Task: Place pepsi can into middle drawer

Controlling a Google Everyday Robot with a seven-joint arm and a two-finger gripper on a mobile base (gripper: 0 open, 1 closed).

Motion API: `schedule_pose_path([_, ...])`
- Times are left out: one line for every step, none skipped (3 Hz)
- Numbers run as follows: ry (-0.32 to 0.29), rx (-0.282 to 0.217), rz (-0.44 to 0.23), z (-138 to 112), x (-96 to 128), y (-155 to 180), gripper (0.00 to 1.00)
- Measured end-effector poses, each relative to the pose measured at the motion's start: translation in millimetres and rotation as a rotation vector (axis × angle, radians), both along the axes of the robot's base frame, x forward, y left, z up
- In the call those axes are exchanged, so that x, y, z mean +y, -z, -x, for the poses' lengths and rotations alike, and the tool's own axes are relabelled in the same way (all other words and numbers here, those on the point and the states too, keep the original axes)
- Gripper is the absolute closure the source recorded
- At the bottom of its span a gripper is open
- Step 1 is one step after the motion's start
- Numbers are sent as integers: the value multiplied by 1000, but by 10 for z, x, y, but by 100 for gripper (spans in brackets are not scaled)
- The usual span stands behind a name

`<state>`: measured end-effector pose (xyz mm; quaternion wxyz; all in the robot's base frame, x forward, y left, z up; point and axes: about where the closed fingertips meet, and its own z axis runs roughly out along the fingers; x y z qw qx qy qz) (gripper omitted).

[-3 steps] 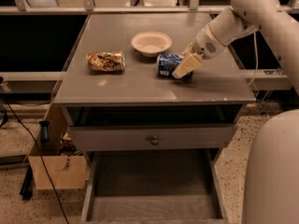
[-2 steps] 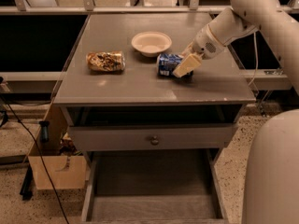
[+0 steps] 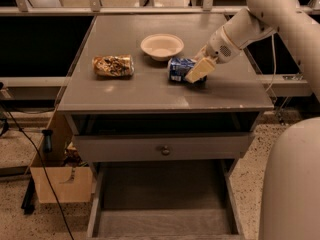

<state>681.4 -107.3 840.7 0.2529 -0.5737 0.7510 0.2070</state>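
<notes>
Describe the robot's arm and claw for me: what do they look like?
The arm is smooth, white and tubular, with rounded joints and a dotted round patch near the wrist. The gripper, at the pepsi can on the tabletop, is pale tan.

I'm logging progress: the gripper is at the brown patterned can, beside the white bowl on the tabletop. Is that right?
Not quite. The gripper is at the blue can, not the brown patterned can, which lies alone further left. The rest holds: it is beside the white bowl on the tabletop, as the camera view shows.
</notes>
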Motion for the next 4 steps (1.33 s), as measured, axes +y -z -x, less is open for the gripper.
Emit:
schedule_pose_path([0,0,0,0,0,0,100])
schedule_pose_path([10,6,9,14,-25,-12,100])
schedule_pose_path([33,0,22,102,-130,-117,100])
schedule_pose_path([56,-26,26,322,-289,-302,100])
